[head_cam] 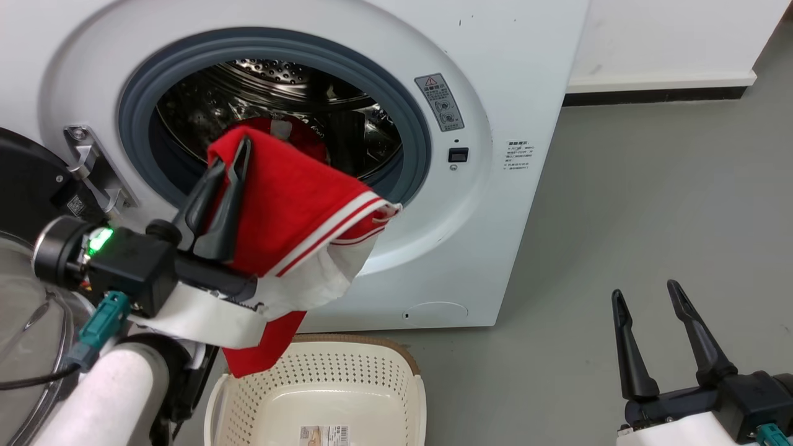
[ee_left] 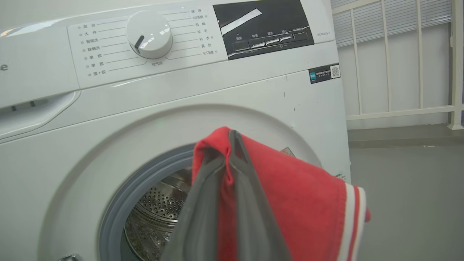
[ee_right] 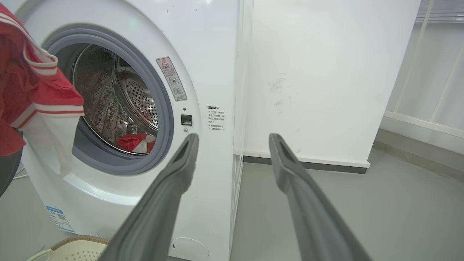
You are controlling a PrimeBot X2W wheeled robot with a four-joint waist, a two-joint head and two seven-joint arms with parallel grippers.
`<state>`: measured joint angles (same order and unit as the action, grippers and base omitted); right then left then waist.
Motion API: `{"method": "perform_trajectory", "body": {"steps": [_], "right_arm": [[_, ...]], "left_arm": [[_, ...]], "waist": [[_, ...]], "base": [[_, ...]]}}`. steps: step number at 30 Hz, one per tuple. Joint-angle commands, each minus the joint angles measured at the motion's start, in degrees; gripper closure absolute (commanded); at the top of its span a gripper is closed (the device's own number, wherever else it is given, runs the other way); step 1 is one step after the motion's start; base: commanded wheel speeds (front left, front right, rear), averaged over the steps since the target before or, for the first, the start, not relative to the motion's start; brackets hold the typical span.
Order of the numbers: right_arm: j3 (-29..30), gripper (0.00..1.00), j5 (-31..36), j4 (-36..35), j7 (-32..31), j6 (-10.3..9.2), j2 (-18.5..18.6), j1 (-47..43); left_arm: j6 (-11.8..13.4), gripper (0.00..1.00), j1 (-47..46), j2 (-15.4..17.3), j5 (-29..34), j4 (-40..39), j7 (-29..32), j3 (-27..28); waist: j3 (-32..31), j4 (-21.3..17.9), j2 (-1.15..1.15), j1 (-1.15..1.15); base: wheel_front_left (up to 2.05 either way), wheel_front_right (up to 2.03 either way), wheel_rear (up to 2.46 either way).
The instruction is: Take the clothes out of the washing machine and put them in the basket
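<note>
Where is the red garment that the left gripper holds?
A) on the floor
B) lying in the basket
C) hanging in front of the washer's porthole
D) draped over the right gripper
C: the left gripper is shut on the clothes, which hang before the washing machine's porthole; the basket below holds nothing red.

1. I see a smooth grey floor (head_cam: 650,217) running back to the wall.
2. The white wall (head_cam: 669,37) shows faint scuffs in my right wrist view.
3. A dark skirting strip (head_cam: 650,96) runs along its foot.
4. My left wrist view shows a white railing (ee_left: 398,112) with upright bars, and slatted blinds (ee_left: 402,16) behind it.
</note>
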<state>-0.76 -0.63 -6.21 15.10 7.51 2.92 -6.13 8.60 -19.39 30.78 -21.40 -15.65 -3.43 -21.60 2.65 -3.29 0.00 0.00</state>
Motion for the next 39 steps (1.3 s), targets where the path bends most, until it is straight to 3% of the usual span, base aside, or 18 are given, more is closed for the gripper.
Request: {"method": "perform_trajectory", "body": {"steps": [1, 12, 17, 28, 39], "right_arm": [[-0.15, 0.0, 0.19, -0.32, 0.11, -0.04, -0.07, 0.42], [0.31, 0.0, 0.48, -1.21, 0.1, -0.04, -0.07, 4.12], [0.06, 0.0, 1.38, -2.16, 0.1, -0.04, -0.07, 6.83], [0.46, 0.0, 1.03, -4.1, 0.1, -0.04, -0.07, 14.43], [1.61, 0.0, -0.7, -5.9, 0.1, -0.04, -0.09, 20.14]], "left_arm": [[0.26, 1.0, 1.24, 0.27, -0.13, -0.05, 0.0, -0.05], [0.03, 1.0, 8.57, -1.78, -1.59, 8.75, -2.74, -3.29], [-2.08, 1.0, 8.13, -4.66, -3.37, 17.87, -4.92, -5.35], [-8.11, 1.0, -4.25, -11.43, -3.9, 48.85, -10.43, -6.96], [-10.98, 1.0, -20.49, -16.34, -0.48, 73.12, -9.78, -10.74]], "waist": [[0.46, -0.07, 0.0, 0.0], [6.6, -1.07, 0.0, 0.0], [11.85, -1.74, 0.0, 0.0], [26.45, -5.08, 0.0, 0.0], [39.71, -6.63, 0.0, 0.0]], "base": [[0.0, 0.0, 0.0], [0.0, 0.0, 0.0], [0.0, 0.0, 0.0], [0.0, 0.0, 0.0], [0.0, 0.0, 0.0]]}}
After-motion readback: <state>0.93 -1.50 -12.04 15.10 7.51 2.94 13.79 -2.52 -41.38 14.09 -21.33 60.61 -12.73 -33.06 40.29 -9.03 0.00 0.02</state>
